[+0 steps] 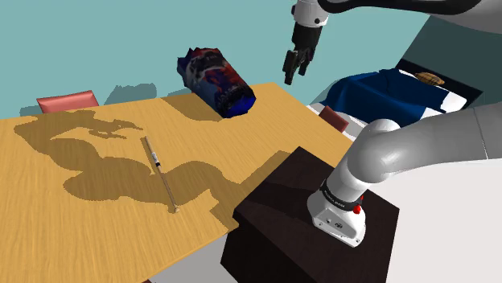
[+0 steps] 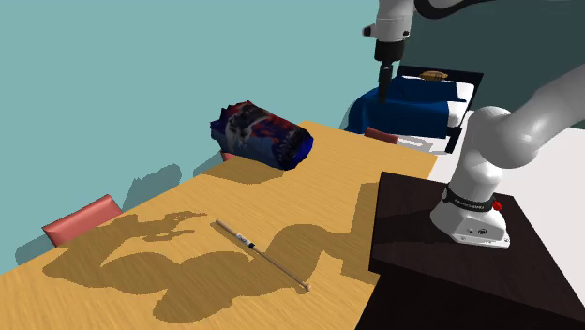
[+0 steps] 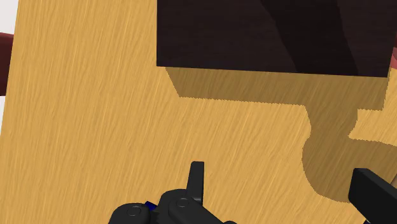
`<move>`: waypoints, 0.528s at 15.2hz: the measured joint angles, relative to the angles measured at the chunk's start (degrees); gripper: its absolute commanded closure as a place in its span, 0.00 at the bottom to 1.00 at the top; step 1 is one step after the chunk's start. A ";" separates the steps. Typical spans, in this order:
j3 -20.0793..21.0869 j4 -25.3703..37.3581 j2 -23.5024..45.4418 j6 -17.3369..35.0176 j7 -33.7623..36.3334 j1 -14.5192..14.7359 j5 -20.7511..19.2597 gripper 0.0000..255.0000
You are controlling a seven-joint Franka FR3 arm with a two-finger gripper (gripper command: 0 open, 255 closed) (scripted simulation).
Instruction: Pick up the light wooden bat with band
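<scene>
The bat [image 1: 159, 170] is a thin, light wooden stick with a dark band near its middle. It lies flat on the wooden table [image 1: 72, 225], out toward the front edge [image 2: 261, 253]. My gripper [image 1: 294, 74] hangs high in the air above the table's far corner, well away from the bat [image 2: 384, 89]. In the wrist view its two black fingers [image 3: 197, 175] stand wide apart around the gripper [image 3: 280, 173], with only tabletop beneath them. It is open and holds nothing.
A crumpled blue and red bag-like object [image 1: 216, 80] lies at the table's far side [image 2: 262, 133]. The dark stand [image 1: 314, 217] abuts the table [image 3: 273, 35]. Red chair backs [image 1: 68, 102] show beyond the table. A blue-covered bed [image 2: 412, 105] lies behind.
</scene>
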 measured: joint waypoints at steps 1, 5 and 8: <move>0.00 0.00 0.00 0.00 0.00 0.00 0.00 0.00; 2.15 -2.23 2.70 4.80 3.73 0.75 1.75 0.00; 4.70 -4.17 5.49 9.52 7.80 1.70 3.56 0.00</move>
